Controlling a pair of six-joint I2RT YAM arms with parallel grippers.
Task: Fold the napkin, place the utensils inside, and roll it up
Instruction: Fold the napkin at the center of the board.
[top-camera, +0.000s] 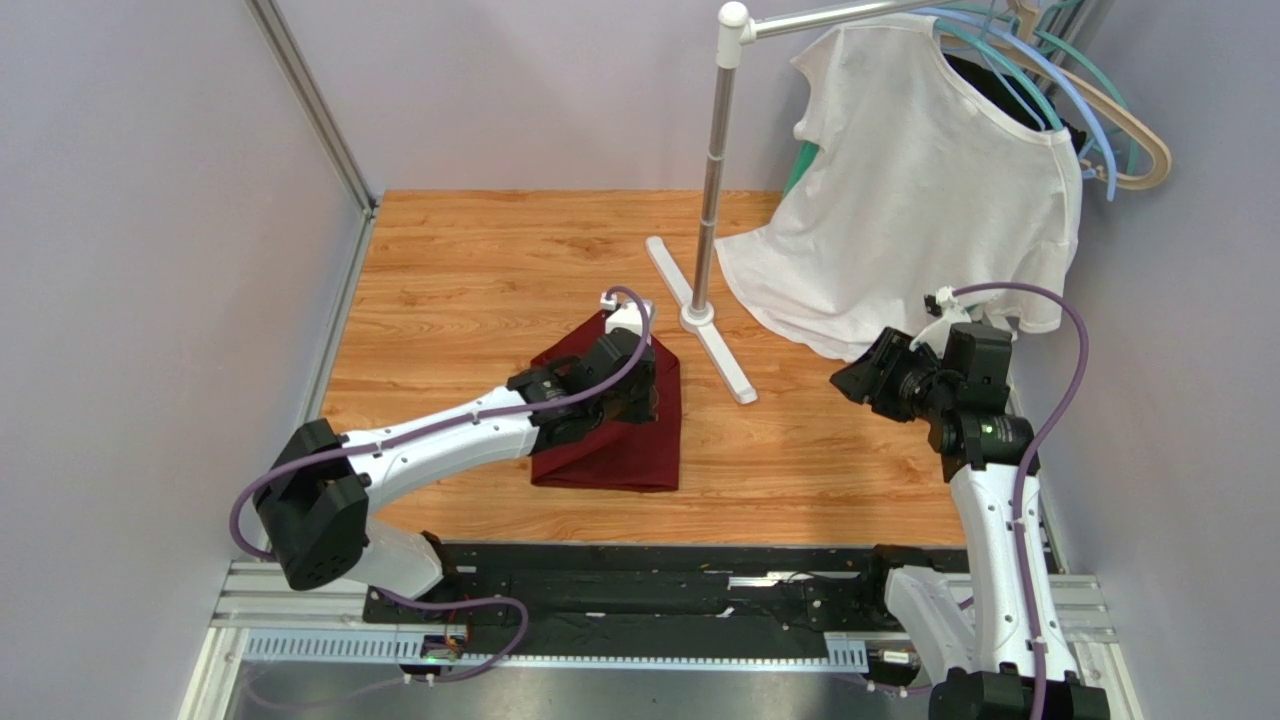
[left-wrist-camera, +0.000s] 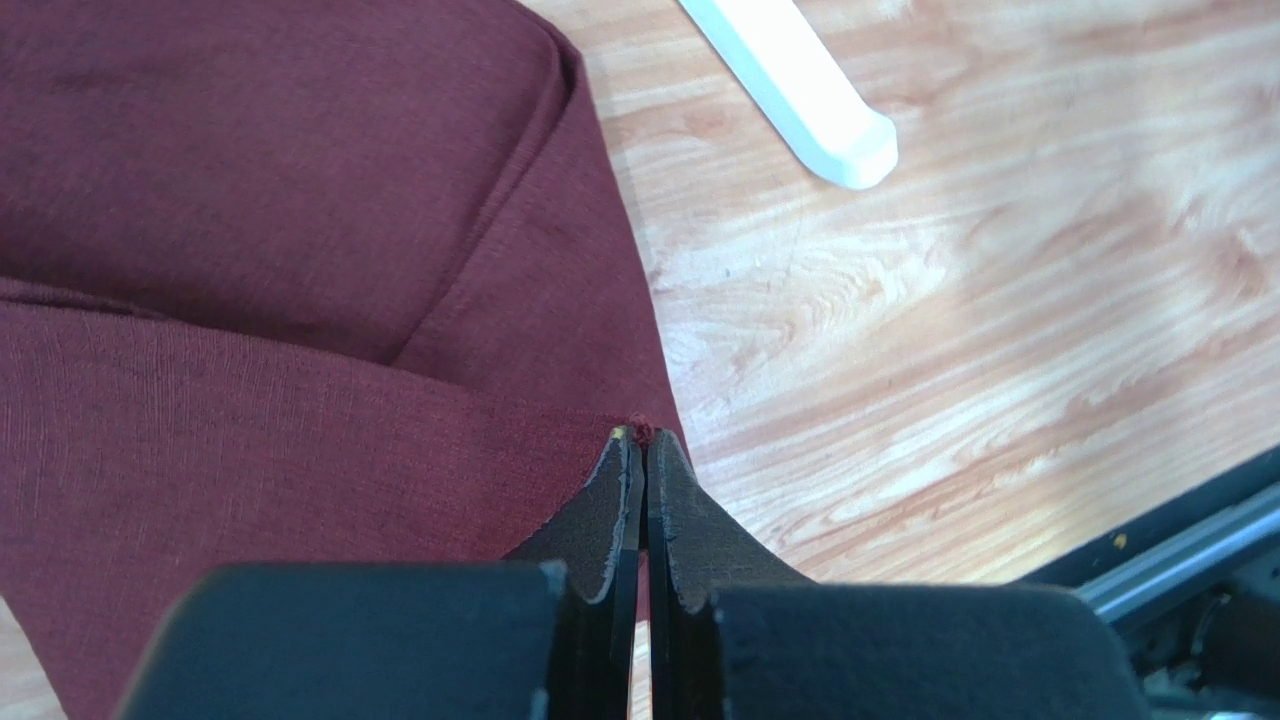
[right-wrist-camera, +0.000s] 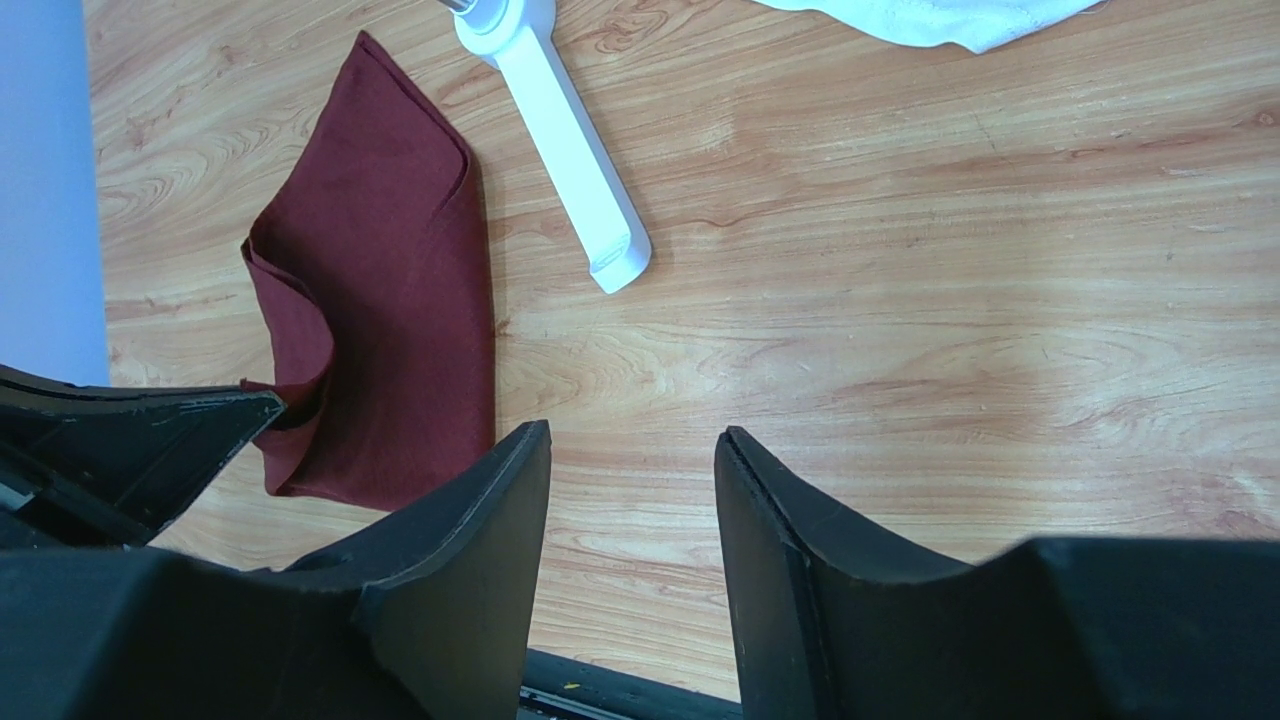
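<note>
The dark maroon napkin (top-camera: 619, 453) lies partly folded on the wooden table, left of centre; it also shows in the left wrist view (left-wrist-camera: 271, 225) and the right wrist view (right-wrist-camera: 394, 255). My left gripper (top-camera: 637, 387) is above the napkin's right side, and its jaws (left-wrist-camera: 645, 438) are shut on a corner of the cloth, a red tuft showing at the tips. My right gripper (top-camera: 851, 378) hangs open and empty above the table's right part (right-wrist-camera: 631, 438), well apart from the napkin. No utensils are in view.
A white garment stand (top-camera: 700, 312) with a metal pole stands right behind the napkin, and its foot (right-wrist-camera: 579, 165) reaches toward the front. A white T-shirt (top-camera: 917, 180) hangs on hangers at the back right. Grey walls close both sides.
</note>
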